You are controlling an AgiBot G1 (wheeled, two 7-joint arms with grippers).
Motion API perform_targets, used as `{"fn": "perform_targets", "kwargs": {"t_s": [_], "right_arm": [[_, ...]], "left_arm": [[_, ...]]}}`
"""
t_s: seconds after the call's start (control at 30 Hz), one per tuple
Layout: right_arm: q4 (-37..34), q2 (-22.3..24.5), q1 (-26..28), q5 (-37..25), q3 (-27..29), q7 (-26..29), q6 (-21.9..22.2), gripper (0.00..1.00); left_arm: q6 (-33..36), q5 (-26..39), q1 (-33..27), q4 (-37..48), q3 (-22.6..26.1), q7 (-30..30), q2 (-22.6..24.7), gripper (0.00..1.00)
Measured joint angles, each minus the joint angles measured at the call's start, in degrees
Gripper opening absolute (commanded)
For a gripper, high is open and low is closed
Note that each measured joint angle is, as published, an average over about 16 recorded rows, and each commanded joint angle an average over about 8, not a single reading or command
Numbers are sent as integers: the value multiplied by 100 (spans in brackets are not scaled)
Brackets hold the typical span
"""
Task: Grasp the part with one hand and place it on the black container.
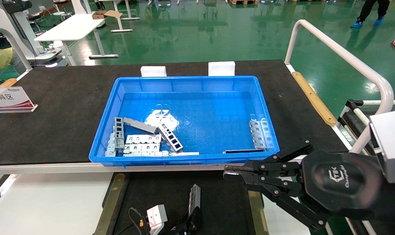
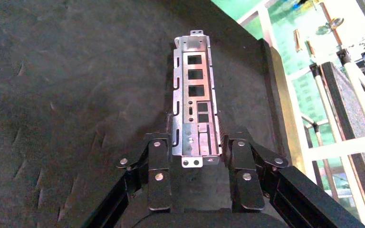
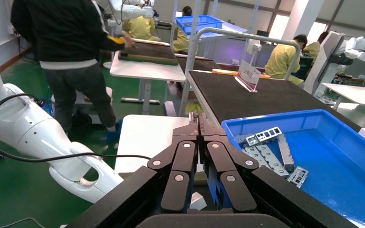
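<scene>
Your left pincer [image 2: 197, 156] clamps the part [image 2: 196, 102], long axis pointing straight away over the black container [image 2: 76, 95]; your right pincer [image 3: 197, 124] is closed, empty.

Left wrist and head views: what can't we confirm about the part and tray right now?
- Part: held by the left gripper; whether it touches the tray floor can't be told, no side view.
- Head view: left gripper cut by the bottom edge; part seen edge-on, cut-outs hidden.
- Tray: right side blocked by the right gripper, near end out of frame.
</scene>
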Motion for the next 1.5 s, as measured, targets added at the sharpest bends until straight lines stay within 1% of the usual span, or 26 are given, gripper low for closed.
{"fn": "perform_targets", "kwargs": {"t_s": [0.43, 0.7, 0.83, 1.0, 1.27, 1.5], "right_arm": [[0, 1, 1, 2, -2, -1, 1, 100], [0, 2, 1, 3, -4, -2, 2, 100], [0, 2, 1, 3, -5, -2, 2, 100], [0, 2, 1, 4, -6, -3, 2, 100], [0, 3, 2, 5, -7, -3, 3, 100], [0, 3, 2, 6, -8, -4, 3, 100]], "left_arm": [[115, 200, 25, -40, 22, -118, -50, 100], [554, 263, 27, -174, 54, -157, -347, 100], [954, 271, -12, -297, 148, -177, -641, 100], [1592, 309, -129, -467, 345, -188, -1120, 100], [2663, 450, -435, -723, 678, -240, -1951, 100], [3511, 557, -746, -911, 864, -370, -2633, 100]]}}
